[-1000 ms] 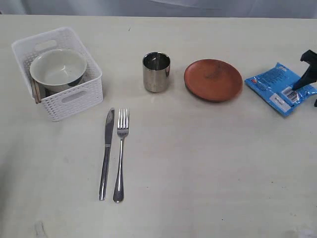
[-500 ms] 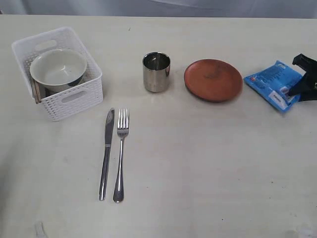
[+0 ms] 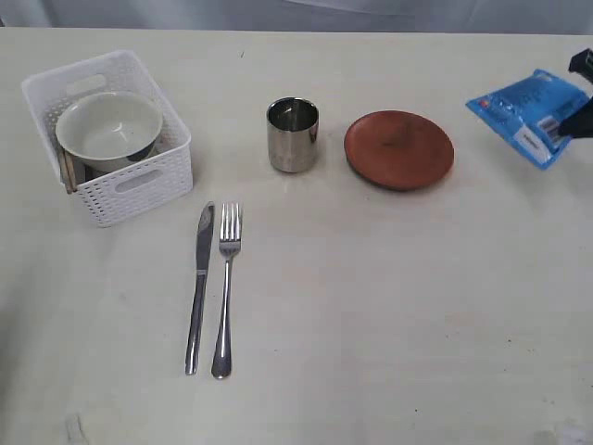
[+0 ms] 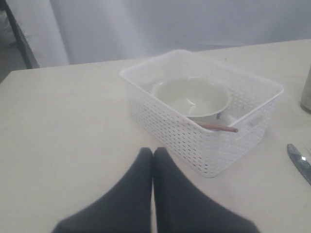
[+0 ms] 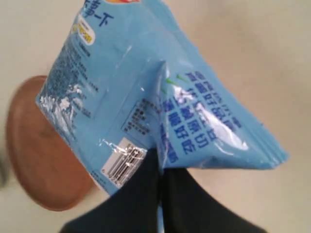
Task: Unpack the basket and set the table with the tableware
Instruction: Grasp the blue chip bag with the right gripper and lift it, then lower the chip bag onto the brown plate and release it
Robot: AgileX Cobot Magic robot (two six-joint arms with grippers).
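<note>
Blue foil marks the packet (image 3: 526, 113) at the far right edge of the counter (image 3: 371, 306). The right claw (image 3: 567, 128) has its dark tips pressed together on one corner of it. In the right wrist view those tips (image 5: 159, 162) pinch the wrapper just beside its barcode, and the packet (image 5: 146, 92) fans out from the grip. The brown-red plate (image 5: 36, 160) lies blurred behind it. In the exterior view that plate (image 3: 398, 148) sits on the counter close beside the packet, and a steel cup (image 3: 293, 134) stands upright just to its left. A steel knife (image 3: 198, 287) and fork (image 3: 225, 287) lie side by side, close but apart, on the near side of the cup with their handles toward the near edge. The white lattice basket (image 3: 139, 185) rests at the far left with a pale bowl (image 3: 108, 130) upright inside it. A thin brown stick (image 3: 67, 171) shows beside the bowl against the basket wall. In the left wrist view the left claw (image 4: 153, 155) is pressed shut on nothing and hangs just in front of the basket (image 4: 170, 131), apart from it. The bowl (image 4: 189, 97) and the stick (image 4: 218, 127) show inside.
</note>
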